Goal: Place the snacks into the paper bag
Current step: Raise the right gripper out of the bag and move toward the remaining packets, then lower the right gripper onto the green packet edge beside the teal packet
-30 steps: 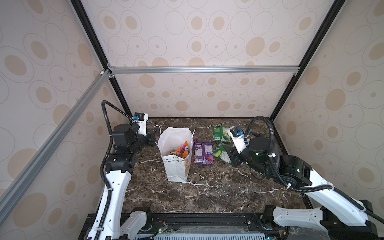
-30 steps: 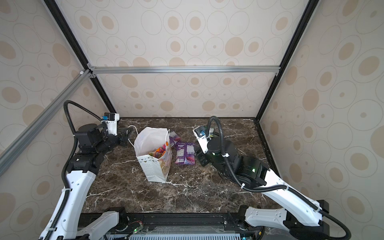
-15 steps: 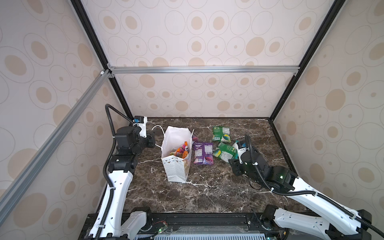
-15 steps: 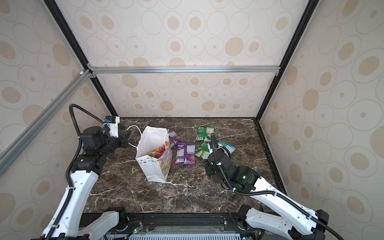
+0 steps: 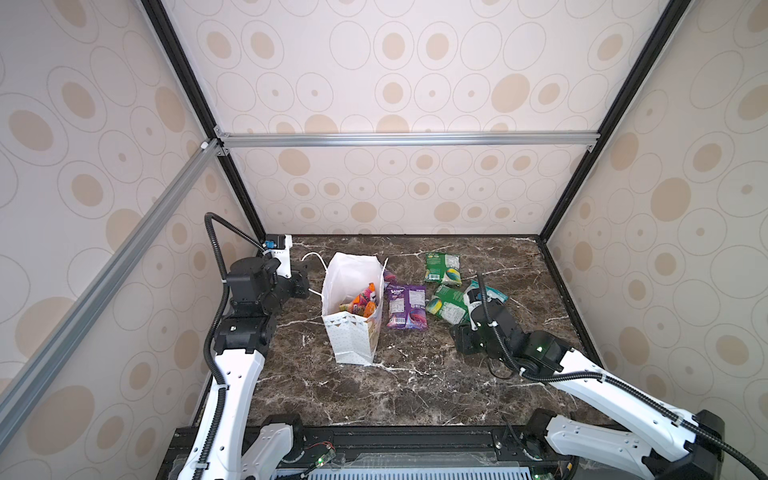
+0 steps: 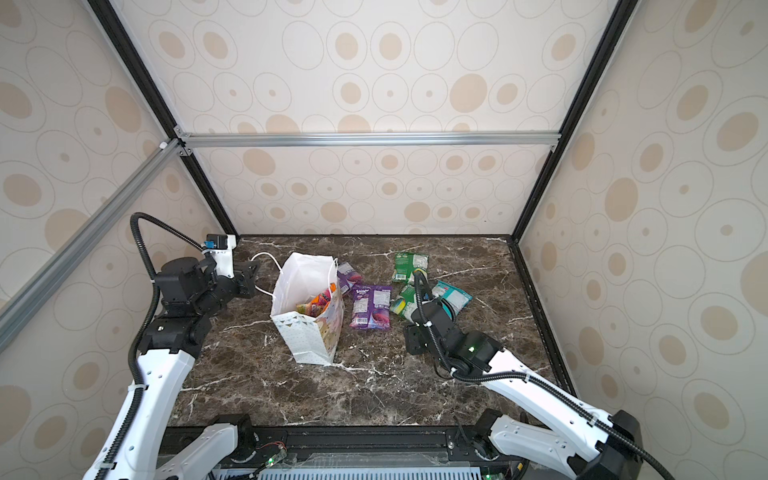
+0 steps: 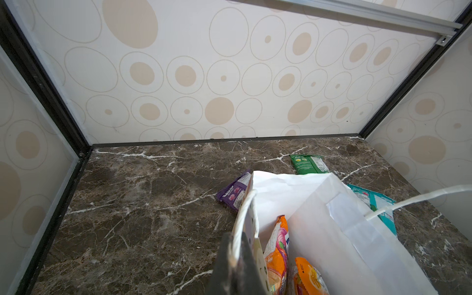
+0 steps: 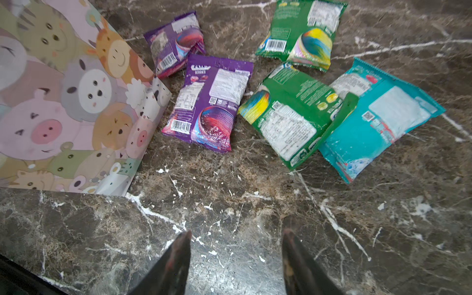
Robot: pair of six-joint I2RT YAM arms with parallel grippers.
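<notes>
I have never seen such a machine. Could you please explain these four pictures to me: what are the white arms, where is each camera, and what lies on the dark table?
This is a robot with two white arms, each ending in two fingers. Two pictures look down on the whole scene from above. The other two come from a small camera on each wrist.

On the marble table stands a white paper bag with orange packets of snacks inside. Beside it lie two purple packets, two green packets and one teal packet.

The left fingers are shut on the bag's cord handle. The right fingers are open and hold nothing, above bare table near the packets.
</notes>
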